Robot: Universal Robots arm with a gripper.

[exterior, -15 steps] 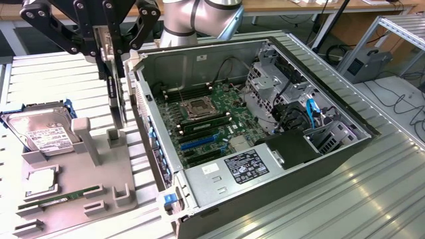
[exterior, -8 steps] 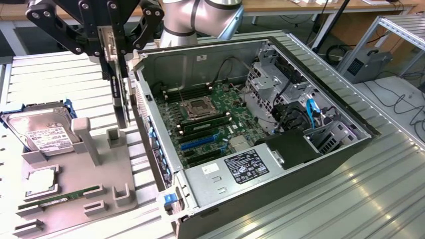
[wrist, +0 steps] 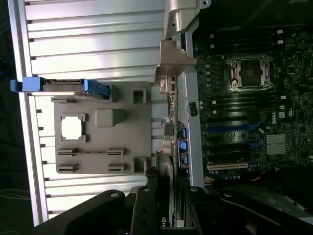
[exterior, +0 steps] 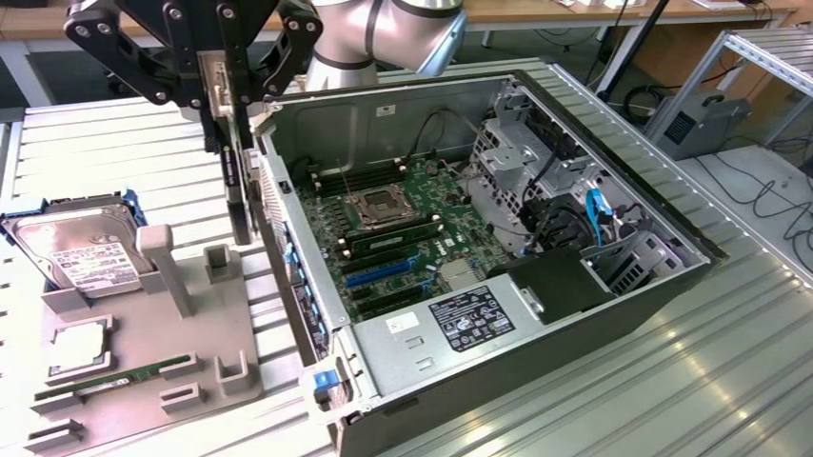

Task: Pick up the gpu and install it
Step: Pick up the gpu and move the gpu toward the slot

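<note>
My gripper [exterior: 230, 90] is at the exterior view's upper left, shut on the gpu [exterior: 236, 190]. The gpu is a thin dark card seen edge-on, hanging straight down from the fingers with a silver metal part near its top. It hangs over the gap between the grey parts holder [exterior: 140, 362] and the near wall of the open computer case [exterior: 311, 286]. In the wrist view the gripper [wrist: 166, 215] clamps the gpu [wrist: 168, 171] edge-on beside the case wall. The motherboard [exterior: 406, 233] lies inside the case with blue expansion slots [exterior: 381, 273], also seen in the wrist view [wrist: 230, 128].
The grey holder carries a hard drive [exterior: 76, 252] in a blue frame, a CPU chip [exterior: 76, 347] and a green RAM stick [exterior: 114, 381]. Inside the case are a CPU socket [exterior: 381, 205], drive cages [exterior: 521, 162] and a power supply [exterior: 470, 319]. Ribbed aluminium table [exterior: 635, 381] surrounds everything.
</note>
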